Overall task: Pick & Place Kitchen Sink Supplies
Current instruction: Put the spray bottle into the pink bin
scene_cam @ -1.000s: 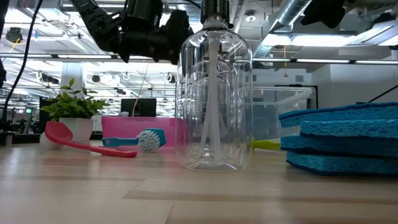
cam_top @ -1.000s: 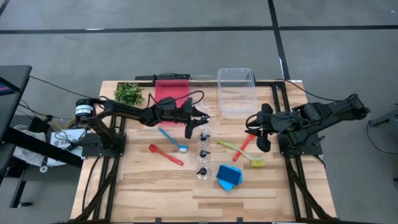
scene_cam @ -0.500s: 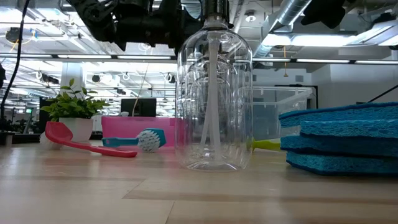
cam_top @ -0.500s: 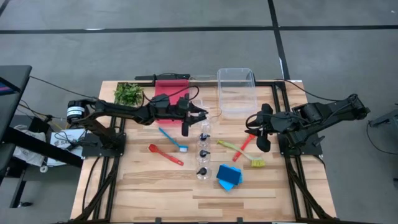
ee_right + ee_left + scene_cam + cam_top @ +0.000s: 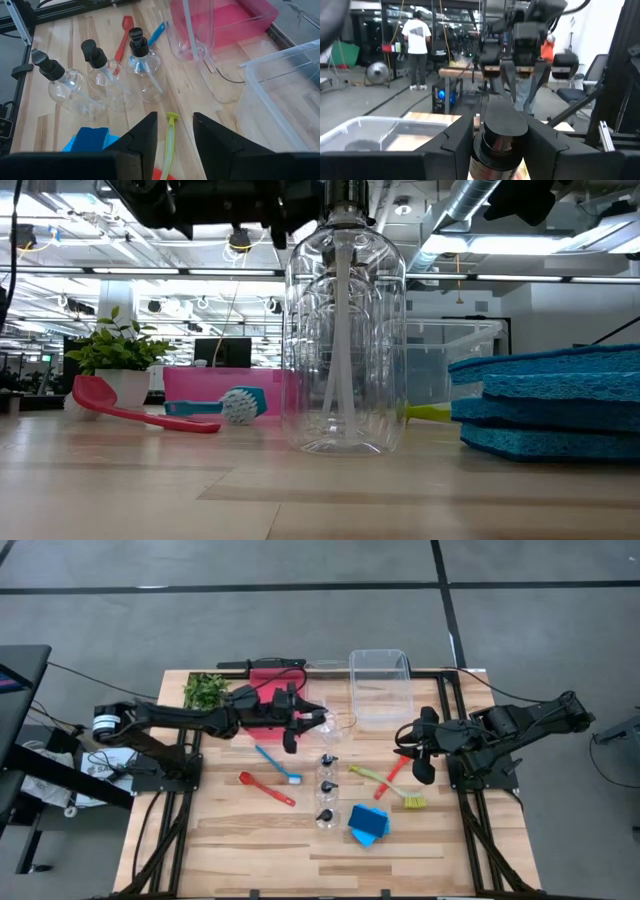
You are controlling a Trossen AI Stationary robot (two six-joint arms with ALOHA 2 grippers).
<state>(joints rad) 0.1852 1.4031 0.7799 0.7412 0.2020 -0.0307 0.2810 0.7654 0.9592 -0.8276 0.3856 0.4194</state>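
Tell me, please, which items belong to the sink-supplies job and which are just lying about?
Job: bottle in left end effector, three standing bottles, blue brush, red spoon, yellow-green brush, red utensil, blue sponges, red bin, clear bin.
Lying about: plant.

The left arm stretches high above the tabletop's far half, its hand raised, fingers clamped on either side of a black cap. The right arm stays folded at the right side, its hand hovering with fingers parted.
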